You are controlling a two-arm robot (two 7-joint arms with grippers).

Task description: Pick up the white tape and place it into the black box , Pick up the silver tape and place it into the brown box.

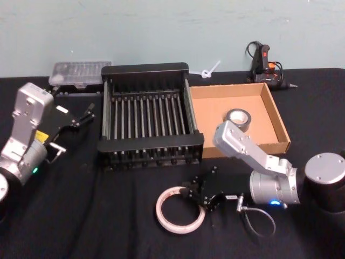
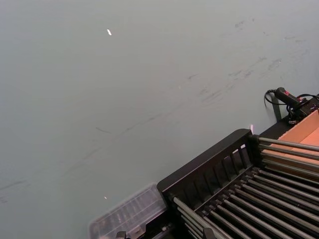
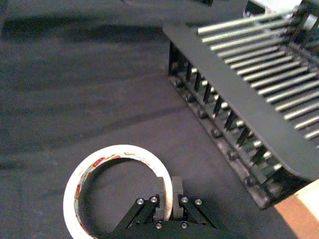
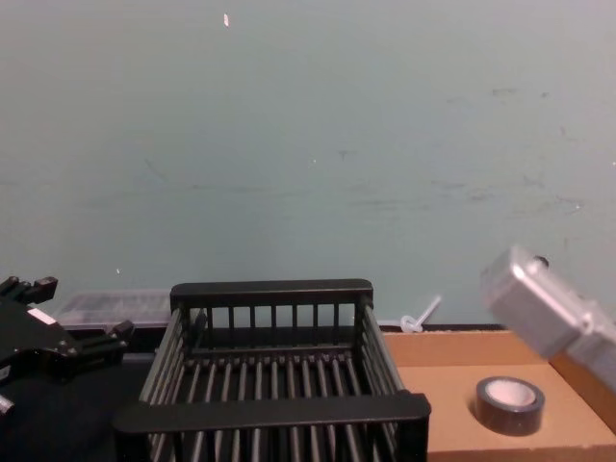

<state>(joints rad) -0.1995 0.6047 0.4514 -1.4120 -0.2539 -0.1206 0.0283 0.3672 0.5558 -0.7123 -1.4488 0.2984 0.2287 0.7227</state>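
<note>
Two tapes, two boxes, one black-draped table (image 1: 64, 216).

Silver tape (image 1: 240, 119): lies flat inside the brown box (image 1: 275, 116), toward its near side. That half of the task reads as done.

White tape (image 1: 179, 209): held in the right gripper, being lifted off the table in front of the black box (image 1: 150, 116), apart from its near wall. The black box holds nothing.

Right gripper (image 1: 195, 192): low at the tape's rim nearest the arm; in the right wrist view its fingers (image 3: 159, 196) stand one inside and one outside the ring wall, closed narrowly on the band.

Left gripper (image 1: 86, 113): raised beside the black box on its left side, idle; fingers spread apart, holding nothing.

Step in hand: early lift of the white tape. The next move likely calls for lifting it well above the near rim, carrying it forward over the slatted floor, then releasing; a thin ring held at one edge may swing or tilt.
</note>
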